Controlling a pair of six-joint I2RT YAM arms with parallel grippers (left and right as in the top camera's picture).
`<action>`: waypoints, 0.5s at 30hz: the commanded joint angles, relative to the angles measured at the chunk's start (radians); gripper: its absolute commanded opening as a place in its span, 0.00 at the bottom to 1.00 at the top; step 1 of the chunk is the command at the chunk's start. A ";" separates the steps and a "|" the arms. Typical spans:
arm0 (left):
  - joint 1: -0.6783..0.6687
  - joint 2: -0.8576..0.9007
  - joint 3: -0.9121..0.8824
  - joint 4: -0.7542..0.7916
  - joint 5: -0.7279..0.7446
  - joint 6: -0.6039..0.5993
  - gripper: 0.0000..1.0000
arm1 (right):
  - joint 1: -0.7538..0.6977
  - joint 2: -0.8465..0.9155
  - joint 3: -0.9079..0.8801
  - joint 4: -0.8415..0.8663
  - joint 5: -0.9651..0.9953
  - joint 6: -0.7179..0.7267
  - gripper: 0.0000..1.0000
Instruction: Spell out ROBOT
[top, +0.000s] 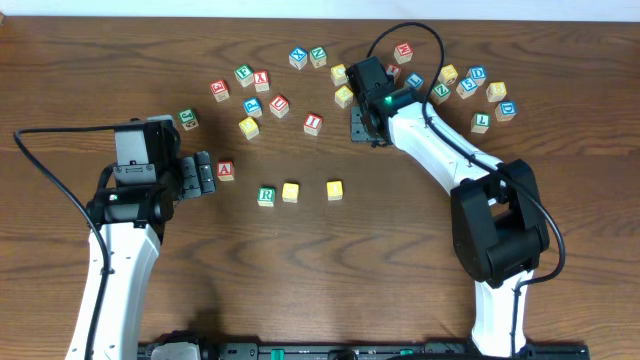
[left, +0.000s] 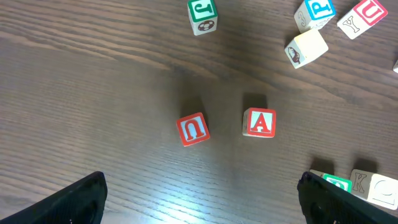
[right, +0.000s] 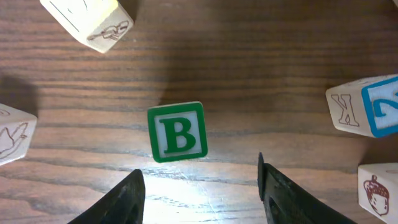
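Low in the middle of the table stand the green-lettered R cube (top: 266, 195) and two plain yellow cubes (top: 290, 192) (top: 334, 190) in a row. The green-lettered B cube (right: 178, 132) lies flat on the wood in the right wrist view, just ahead of my right gripper (right: 199, 180). That gripper is open with nothing between its fingers. Overhead, the right gripper (top: 358, 125) points down among the upper cubes and hides the B. My left gripper (top: 205, 175) is wide open beside the red A cube (top: 225, 170). I cannot pick out the T for certain.
Many loose letter cubes curve across the far side, from a green one (top: 188, 118) at the left to a cluster (top: 475, 85) at the right. Cream cubes (right: 84, 18) and a blue-lettered cube (right: 367, 106) flank the B. Red cubes (left: 193, 129) (left: 259, 122) lie ahead of the left fingers.
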 joint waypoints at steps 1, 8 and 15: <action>0.003 0.000 0.029 -0.002 -0.002 0.004 0.96 | -0.002 -0.006 -0.003 -0.001 -0.002 0.000 0.53; 0.003 0.000 0.029 -0.002 -0.002 0.004 0.96 | -0.002 -0.006 -0.003 0.067 -0.006 -0.011 0.50; 0.003 0.000 0.029 -0.002 -0.002 0.004 0.96 | -0.006 -0.006 -0.003 0.085 -0.024 -0.012 0.47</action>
